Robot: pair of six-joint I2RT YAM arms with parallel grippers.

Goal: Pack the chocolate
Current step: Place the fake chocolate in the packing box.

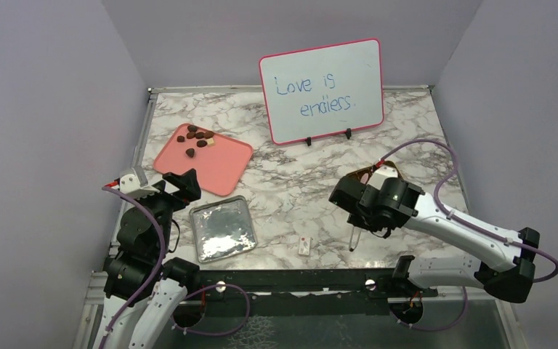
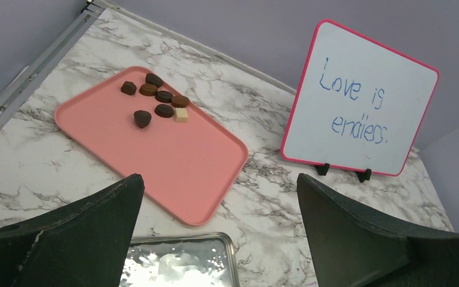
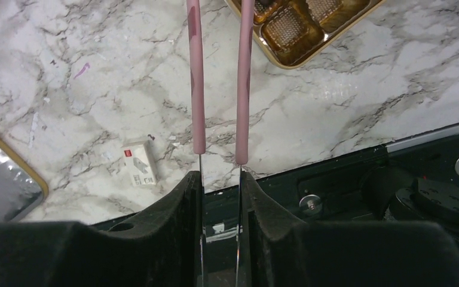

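Several chocolate pieces [image 1: 195, 138], mostly dark brown and one pale, lie at the far end of a pink tray [image 1: 214, 163]. They also show in the left wrist view [image 2: 155, 101]. My left gripper [image 1: 179, 185] is open and empty, near the tray's near corner [image 2: 218, 185]. My right gripper [image 1: 360, 217] is shut on pink-sleeved metal tongs [image 3: 196, 89], whose tips point toward a gold box [image 3: 299, 24] with empty compartments. The box [image 1: 378, 173] is mostly hidden behind the right arm in the top view.
A shiny silver square lid [image 1: 222, 228] lies in front of the pink tray. A small white tag [image 1: 304, 246] lies near the table's front edge. A pink-framed whiteboard [image 1: 322, 91] stands at the back. A black rail [image 1: 298, 280] runs along the near edge.
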